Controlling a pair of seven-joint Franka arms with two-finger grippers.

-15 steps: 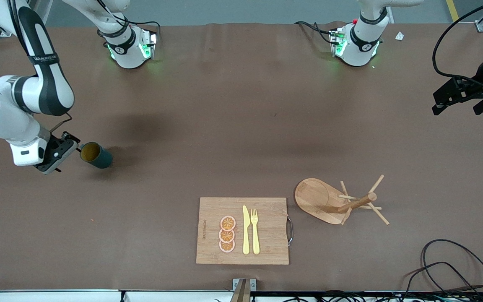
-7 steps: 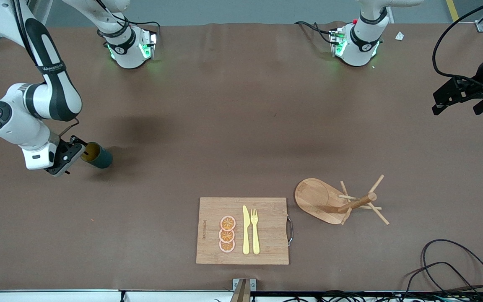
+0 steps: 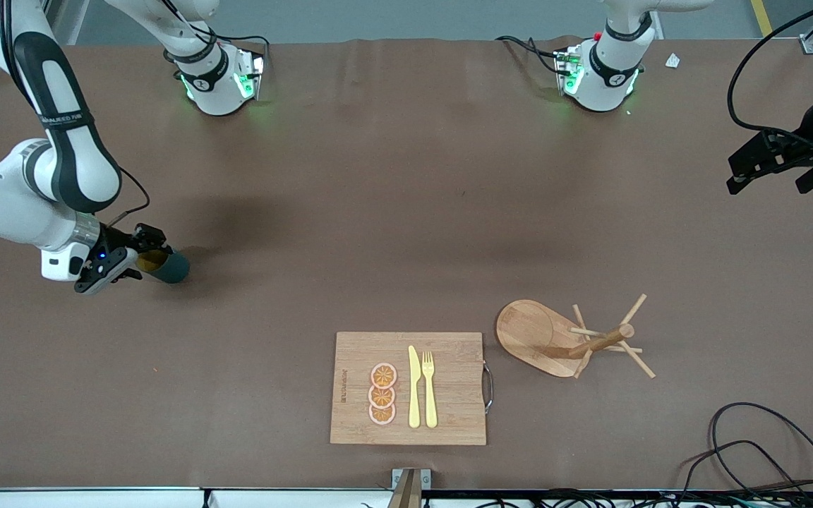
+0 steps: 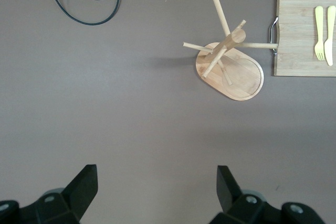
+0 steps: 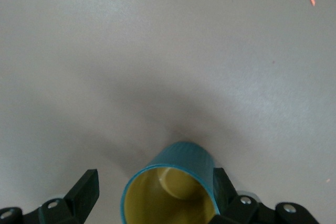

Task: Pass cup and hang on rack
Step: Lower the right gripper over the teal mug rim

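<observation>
The teal-green cup (image 3: 172, 268) stands upright on the table at the right arm's end, its yellowish mouth facing my right gripper (image 3: 140, 255). In the right wrist view the cup (image 5: 181, 163) sits between the open fingers of the right gripper (image 5: 155, 182); one finger (image 5: 221, 184) is close against its wall, the other stands apart. The handle is hidden. The wooden rack (image 3: 593, 343) stands toward the left arm's end and also shows in the left wrist view (image 4: 229, 61). My left gripper (image 3: 770, 185) waits open and empty, high over the table's end (image 4: 157, 174).
A bamboo cutting board (image 3: 350, 353) with orange slices (image 3: 382, 394), a yellow knife (image 3: 414, 386) and a fork (image 3: 430, 388) lies beside the rack, near the front edge. Black cables (image 3: 752, 451) lie at the left arm's near corner.
My right gripper has moved in on the cup and turned; its fingers now reach past the rim on both sides. The cup, the rack and the left arm have not moved.
</observation>
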